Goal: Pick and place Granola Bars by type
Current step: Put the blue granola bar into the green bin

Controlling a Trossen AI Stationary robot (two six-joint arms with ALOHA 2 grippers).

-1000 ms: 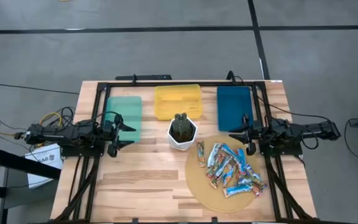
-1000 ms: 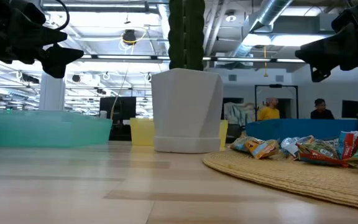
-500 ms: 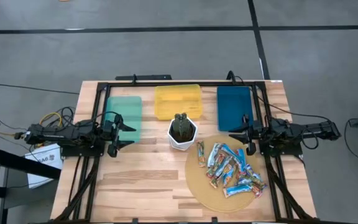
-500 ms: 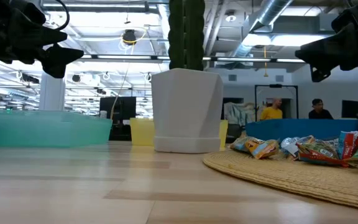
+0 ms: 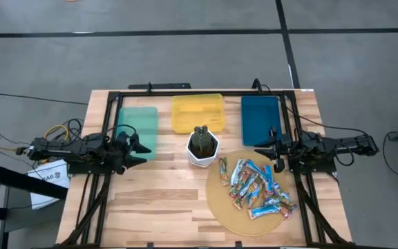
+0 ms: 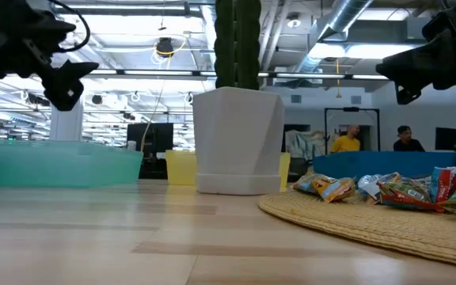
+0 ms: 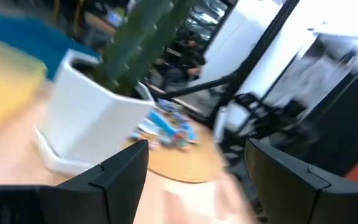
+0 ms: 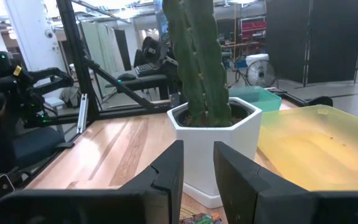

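The Granola Bars (image 5: 258, 187) lie in a loose heap of shiny blue, orange and silver wrappers on a round woven mat (image 5: 220, 202) at the table's near right; they also show in the low view (image 6: 394, 190) and the left wrist view (image 7: 166, 127). My left gripper (image 5: 135, 148) hovers level at the table's left side, open and rolled to a slant, with nothing between its fingers. My right gripper (image 5: 264, 149) hovers level at the right side, just beyond the mat's far edge. Its fingers (image 8: 166, 174) stand a narrow gap apart with nothing between them.
A white six-sided pot with a cactus (image 5: 202, 146) stands mid-table between the two grippers. Along the far side lie a green tray (image 5: 138, 123), a yellow tray (image 5: 197, 112) and a blue tray (image 5: 260, 116). A black frame (image 5: 185, 93) rims the table. People stand in the room beyond (image 6: 343, 141).
My left gripper has rolled about its own pointing line and now stands slanted, while staying in the same place and as wide open as before. My right gripper and the bars have not moved.
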